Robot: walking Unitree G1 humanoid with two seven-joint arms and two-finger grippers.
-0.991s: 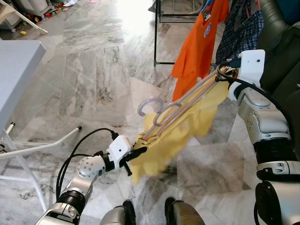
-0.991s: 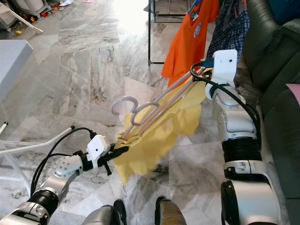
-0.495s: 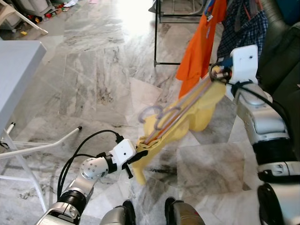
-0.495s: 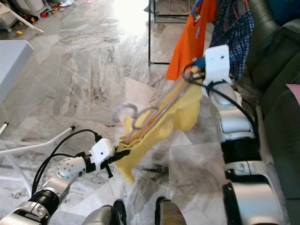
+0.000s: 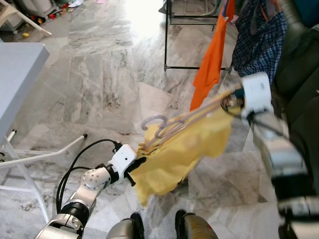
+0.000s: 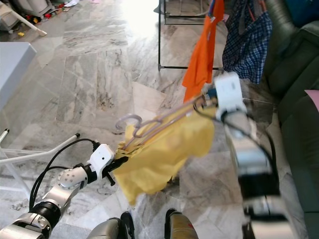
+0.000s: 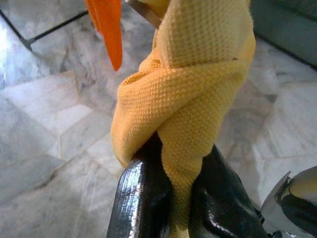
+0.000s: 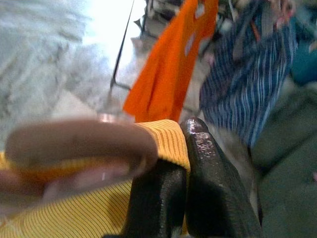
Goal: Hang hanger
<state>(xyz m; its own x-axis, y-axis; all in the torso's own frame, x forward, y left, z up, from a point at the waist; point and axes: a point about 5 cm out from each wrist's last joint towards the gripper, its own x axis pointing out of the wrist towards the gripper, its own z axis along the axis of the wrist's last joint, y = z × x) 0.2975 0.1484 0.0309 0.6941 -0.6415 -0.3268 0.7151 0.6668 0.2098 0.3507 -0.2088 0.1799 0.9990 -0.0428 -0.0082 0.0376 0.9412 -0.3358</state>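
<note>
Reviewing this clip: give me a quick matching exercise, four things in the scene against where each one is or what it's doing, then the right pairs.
Things:
1. yellow garment
2. orange shirt
3. checked shirt
4. left gripper

Descriptions:
A. hangs on the rack, next to the dark sofa
B. shut on a fold of yellow cloth
C. stretched between both grippers, on the hanger
D. hangs on the rack, just above the right gripper

Pairs: 1-C, 2-D, 3-A, 4-B

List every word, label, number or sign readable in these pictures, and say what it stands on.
None can be read.
Orange shirt: pale patches, perhaps a print, too blurred to read.
Yellow garment, hangers, checked shirt: no text visible.
</note>
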